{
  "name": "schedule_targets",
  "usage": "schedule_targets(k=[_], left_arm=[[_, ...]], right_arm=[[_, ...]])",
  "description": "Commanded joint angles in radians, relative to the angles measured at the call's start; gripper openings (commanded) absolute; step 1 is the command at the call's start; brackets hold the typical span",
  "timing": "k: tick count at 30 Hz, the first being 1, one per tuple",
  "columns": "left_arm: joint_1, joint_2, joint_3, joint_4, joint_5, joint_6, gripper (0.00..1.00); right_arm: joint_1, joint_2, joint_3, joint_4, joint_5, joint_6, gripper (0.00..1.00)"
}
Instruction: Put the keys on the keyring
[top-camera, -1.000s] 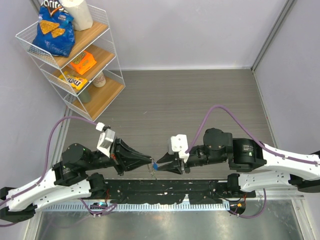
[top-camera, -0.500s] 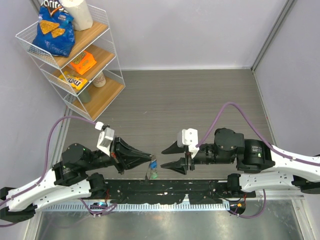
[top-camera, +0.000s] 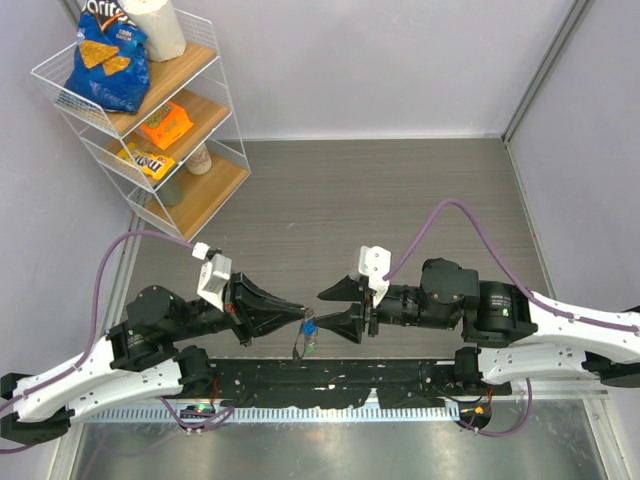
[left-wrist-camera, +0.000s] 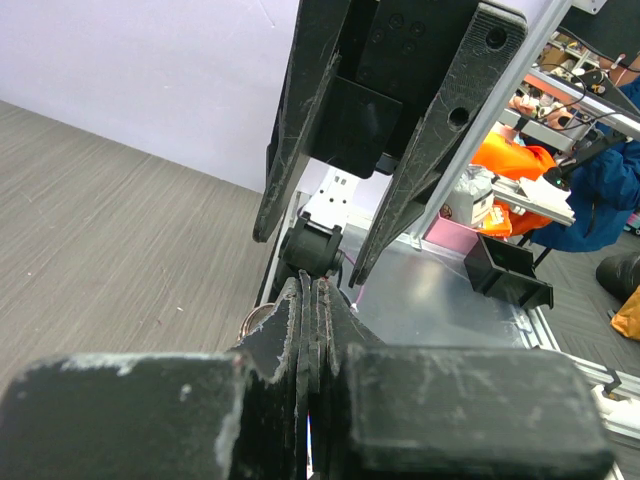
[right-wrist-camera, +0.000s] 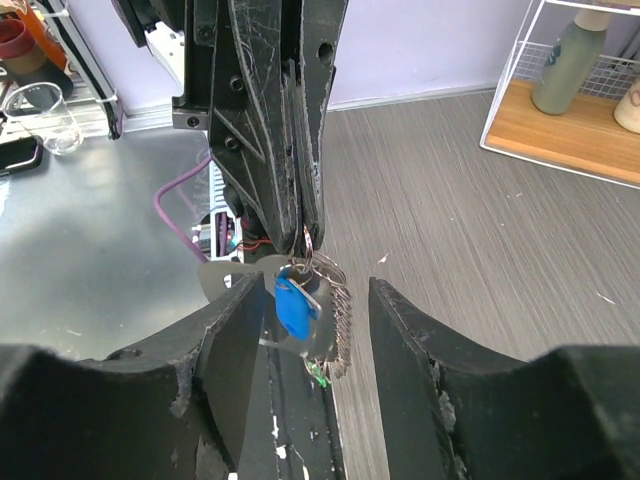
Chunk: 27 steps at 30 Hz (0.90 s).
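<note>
Both keys (top-camera: 308, 338) seemingly threaded: blue-headed silver key (right-wrist-camera: 292, 305) and green-headed silver key (right-wrist-camera: 318, 372) dangle with thin grey chain-like keyring (right-wrist-camera: 341, 315) from clenched left claw (right-wrist-camera: 305, 225), over near edge of grey wood-grain surface (top-camera: 400, 200); right claw (right-wrist-camera: 318, 335) released, flanking bundle. Loop closure unclear.

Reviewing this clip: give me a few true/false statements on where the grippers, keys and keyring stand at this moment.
1. The left gripper is shut on the thin silver metal keyring. True.
2. The right gripper is clamped on the blue-headed silver key. False: its jaws stand open, with the key hanging between them.
3. The green-headed silver key lies flat on the grey wood-grain table. False: it dangles in the air below the left gripper.
4. A blue chip bag sits on top of the white wire shelf. True.
</note>
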Motion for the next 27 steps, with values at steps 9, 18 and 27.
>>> schedule_targets(k=[9, 18, 27], left_arm=[[0.001, -0.039, -0.012, 0.093, -0.003, 0.005, 0.0], [0.001, -0.05, -0.019, 0.095, 0.009, 0.004, 0.0], [0.002, -0.056, -0.023, 0.095, 0.019, 0.005, 0.0]], right_arm=[[0.005, 0.061, 0.04, 0.091, -0.007, 0.04, 0.42], [0.005, 0.088, 0.047, 0.113, -0.052, 0.044, 0.29], [0.005, 0.1, 0.052, 0.13, -0.078, 0.033, 0.06]])
